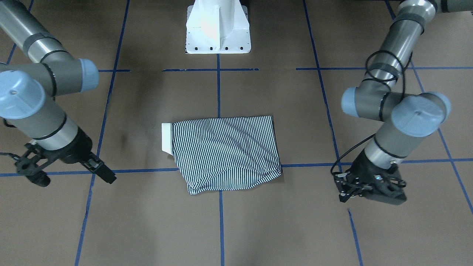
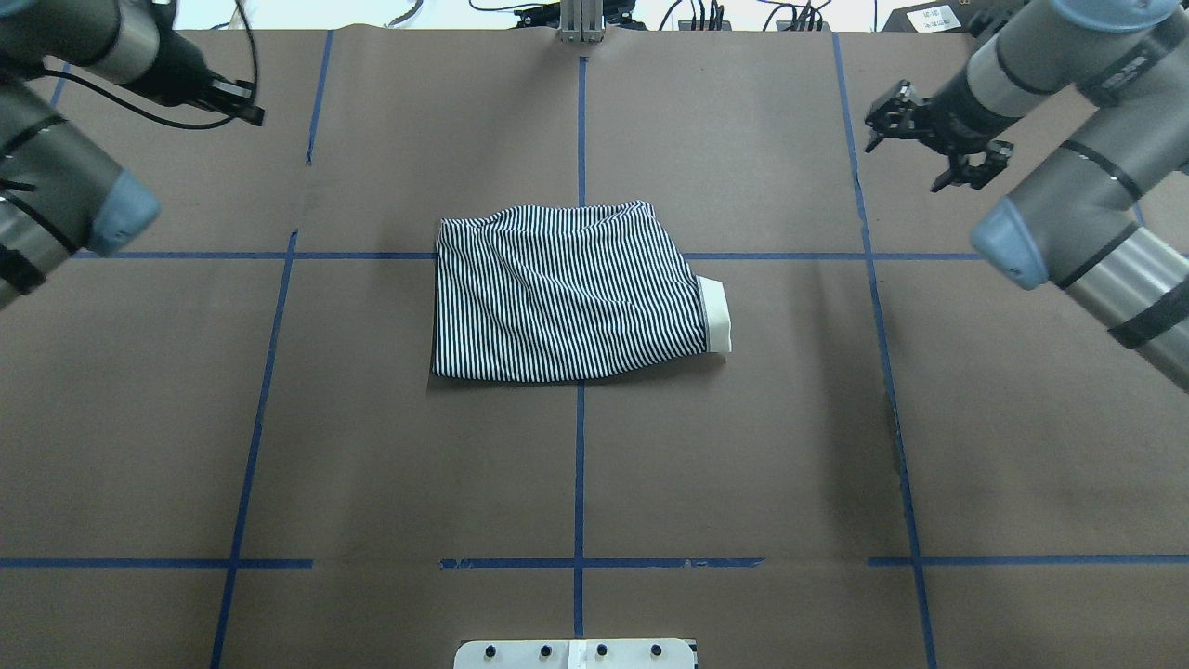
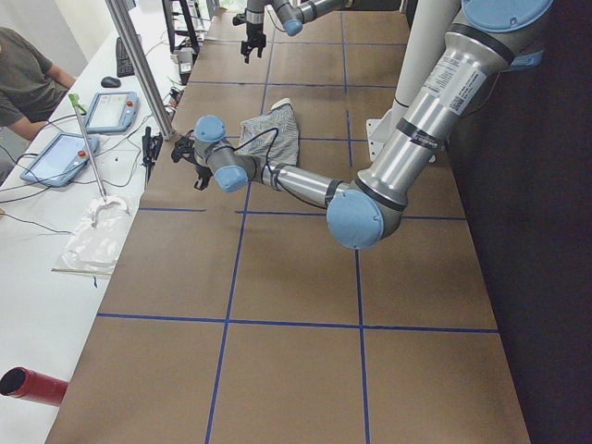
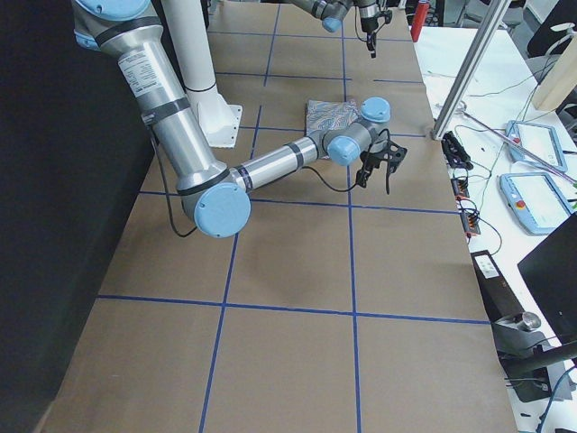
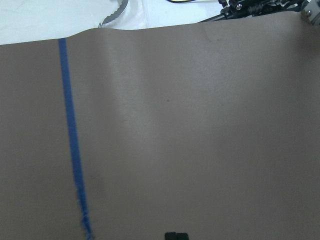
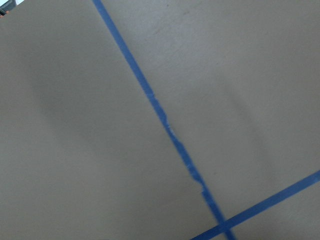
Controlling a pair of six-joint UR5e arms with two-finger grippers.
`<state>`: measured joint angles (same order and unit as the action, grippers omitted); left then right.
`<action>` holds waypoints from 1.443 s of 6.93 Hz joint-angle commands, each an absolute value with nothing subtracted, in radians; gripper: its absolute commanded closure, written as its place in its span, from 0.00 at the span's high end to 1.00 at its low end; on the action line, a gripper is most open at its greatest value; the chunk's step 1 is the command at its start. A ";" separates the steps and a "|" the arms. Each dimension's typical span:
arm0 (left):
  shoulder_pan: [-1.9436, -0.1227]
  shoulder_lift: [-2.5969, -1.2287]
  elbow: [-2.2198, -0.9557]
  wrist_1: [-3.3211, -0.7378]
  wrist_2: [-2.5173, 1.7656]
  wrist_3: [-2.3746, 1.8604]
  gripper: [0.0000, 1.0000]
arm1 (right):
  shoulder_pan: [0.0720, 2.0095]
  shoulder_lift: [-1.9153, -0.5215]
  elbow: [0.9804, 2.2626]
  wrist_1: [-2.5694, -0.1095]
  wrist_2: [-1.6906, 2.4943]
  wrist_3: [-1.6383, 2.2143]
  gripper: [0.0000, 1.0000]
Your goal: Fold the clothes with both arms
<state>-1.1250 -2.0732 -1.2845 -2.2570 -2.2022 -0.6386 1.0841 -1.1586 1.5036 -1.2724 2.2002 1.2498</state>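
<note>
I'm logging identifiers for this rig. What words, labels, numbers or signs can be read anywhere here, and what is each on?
No text can be read anywhere.
Printed sticker on the left arm: too small to read.
Matching sticker on the right arm: too small to read.
White label beyond the table's far edge: blurred.
Striped shirt: no lettering visible.

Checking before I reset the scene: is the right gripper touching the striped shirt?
Apart. The overhead view shows the right gripper open, with bare table between it and the folded striped shirt.
</note>
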 commanded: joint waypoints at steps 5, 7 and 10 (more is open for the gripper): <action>-1.471 -1.872 -1.444 -1.901 -2.289 -0.105 0.23 | 1.526 -1.436 1.506 -1.523 2.349 0.089 1.00; -1.484 -1.777 -1.674 -1.426 -2.269 -0.025 1.00 | 1.531 -1.466 1.537 -1.551 2.349 0.037 1.00; -1.477 -1.701 -1.680 -1.445 -2.289 -0.023 1.00 | 1.494 -1.457 1.552 -1.610 2.349 0.034 1.00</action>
<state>-1.4790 -1.7244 -1.6879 -1.4502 -2.2780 -0.0235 1.5058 -1.4607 1.5405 -1.5697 2.3481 0.0353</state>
